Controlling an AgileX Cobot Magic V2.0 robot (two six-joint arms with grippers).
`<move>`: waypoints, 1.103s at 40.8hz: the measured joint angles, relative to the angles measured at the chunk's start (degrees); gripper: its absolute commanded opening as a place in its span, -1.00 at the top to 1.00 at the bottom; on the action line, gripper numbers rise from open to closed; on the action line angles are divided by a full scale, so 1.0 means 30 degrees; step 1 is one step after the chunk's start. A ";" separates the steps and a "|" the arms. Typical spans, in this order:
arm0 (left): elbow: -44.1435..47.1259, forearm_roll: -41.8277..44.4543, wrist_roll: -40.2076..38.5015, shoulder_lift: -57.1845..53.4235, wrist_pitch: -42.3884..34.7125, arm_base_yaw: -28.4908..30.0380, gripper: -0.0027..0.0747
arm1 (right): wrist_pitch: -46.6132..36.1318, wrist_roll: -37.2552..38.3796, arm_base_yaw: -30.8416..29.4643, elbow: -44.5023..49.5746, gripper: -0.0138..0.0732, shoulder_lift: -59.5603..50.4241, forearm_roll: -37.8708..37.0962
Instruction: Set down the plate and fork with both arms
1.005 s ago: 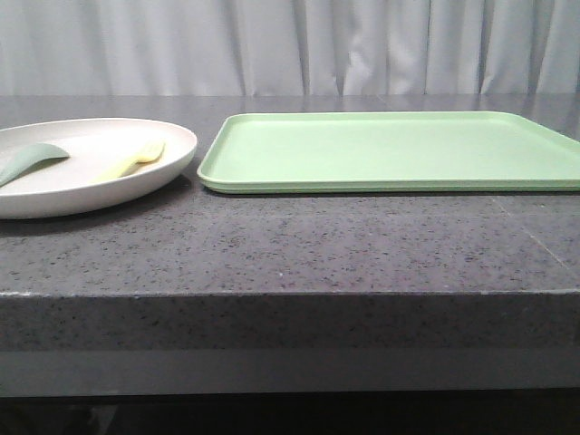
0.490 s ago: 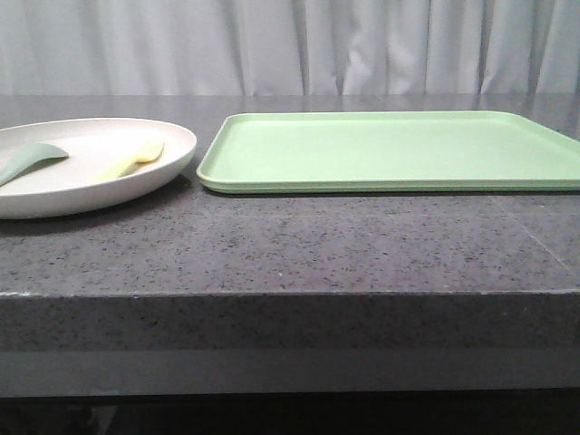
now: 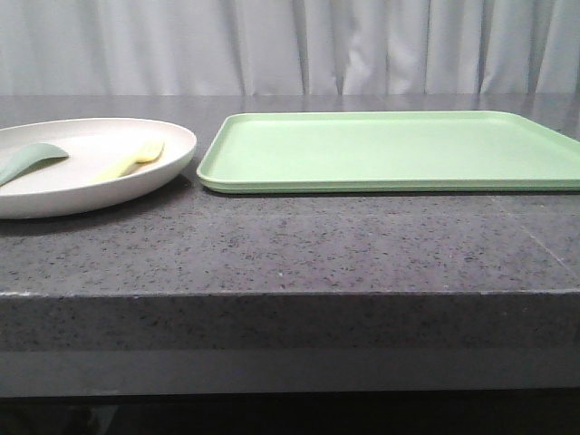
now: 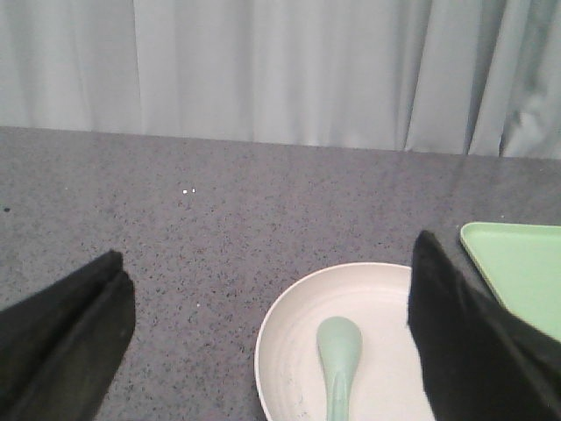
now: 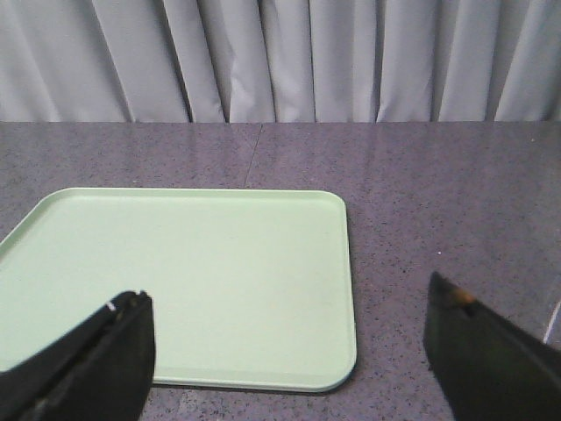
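The cream-white plate (image 3: pixel 54 186) sits on the dark stone table at the left. The pale-yellow fork (image 3: pixel 134 159) lies in it on its right side, beside a grey-green spoon (image 3: pixel 29 160). In the left wrist view the plate (image 4: pixel 294 338) and spoon (image 4: pixel 338 349) lie below my open, empty left gripper (image 4: pixel 272 303); the fork is hidden there. My right gripper (image 5: pixel 289 329) is open and empty above the near right corner of the light-green tray (image 5: pixel 188 272). Neither gripper shows in the front view.
The rectangular light-green tray (image 3: pixel 390 149) lies right of the plate, close to its rim, and also shows in the left wrist view (image 4: pixel 517 263). Grey curtains hang behind the table. The table's front edge (image 3: pixel 290 294) runs across the front view.
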 measured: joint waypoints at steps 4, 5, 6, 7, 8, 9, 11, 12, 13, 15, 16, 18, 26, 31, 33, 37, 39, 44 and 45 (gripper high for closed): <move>-0.1975 0.0072 0.0000 0.1935 0.2264 0.0000 -0.62 | 0.0000 0.0000 0.0000 0.0000 -0.80 0.0000 0.0000; -0.2496 0.0104 0.0000 0.2624 0.3163 0.0000 -0.62 | 0.0000 0.0000 0.0000 -0.0033 -0.80 0.0000 0.0000; -0.3231 0.0145 0.0000 0.3176 0.3874 0.0000 -0.62 | 0.0000 0.0000 0.0000 -0.0028 -0.80 0.0000 0.0000; -0.3806 0.0174 0.0000 0.3936 0.4867 0.0000 -0.62 | 0.0000 0.0000 0.0000 -0.0028 -0.80 0.0000 0.0000; -0.4602 0.0174 0.0000 0.4503 0.5918 0.0000 -0.62 | 0.0000 0.0000 0.0000 -0.0028 -0.80 0.0000 0.0000; -0.5417 0.0185 0.0000 0.5261 0.6728 0.0000 -0.62 | 0.0000 0.0000 0.0000 -0.0028 -0.80 0.0000 0.0000; -0.6840 0.0218 0.0000 0.6635 0.8611 0.0000 -0.62 | 0.0000 0.0000 0.0000 -0.0028 -0.80 0.0000 0.0000; -0.7437 0.0218 0.0000 0.7373 0.9669 0.0000 -0.62 | 0.0000 0.0000 0.0000 -0.0028 -0.80 0.0000 0.0000; -0.8218 0.0218 0.0000 0.7894 1.0456 0.0000 -0.62 | 0.0000 0.0000 0.0000 -0.0028 -0.80 0.0000 0.0000; -0.9517 0.0227 0.0000 0.9037 1.2346 0.0000 -0.62 | 0.0013 0.0000 0.0000 -0.0028 -0.80 0.0000 0.0000; -1.0042 0.0260 0.0000 0.9492 1.2773 0.0000 -0.62 | 0.0051 0.0000 0.0000 -0.0028 -0.80 0.0000 0.0000; -1.1157 0.0330 0.0000 1.0525 1.4265 0.0000 -0.62 | 0.0090 0.0000 0.0000 -0.0028 -0.80 0.0000 0.0000; -1.3931 0.0786 0.0000 1.4348 1.7255 0.0000 -0.62 | 0.0123 0.0000 0.0000 -0.0028 -0.80 0.0000 0.0000; -1.4407 0.0887 0.0000 1.6356 1.7529 0.0000 -0.62 | 0.0123 0.0000 0.0000 -0.0028 -0.80 0.0000 0.0000; -1.4451 0.0924 0.0000 1.6940 1.7491 0.0000 -0.62 | 0.0129 0.0000 0.0000 -0.0028 -0.80 0.0000 0.0000; -1.4497 0.1083 0.0000 1.7876 1.7228 0.0000 -0.62 | 0.0129 0.0000 0.0000 -0.0028 -0.80 0.0000 0.0000; -1.4497 0.1170 0.0000 1.8215 1.7009 0.0000 -0.62 | 0.0129 0.0000 0.0000 -0.0028 -0.80 0.0000 0.0000; -1.4529 0.1201 0.0000 1.9045 1.6488 0.0000 -0.62 | 0.0162 0.0000 0.0000 -0.0028 -0.80 0.0000 0.0013; -1.4529 0.1201 0.0000 1.9163 1.6435 0.0000 -0.62 | 0.0162 0.0000 0.0000 -0.0028 -0.80 0.0000 0.0013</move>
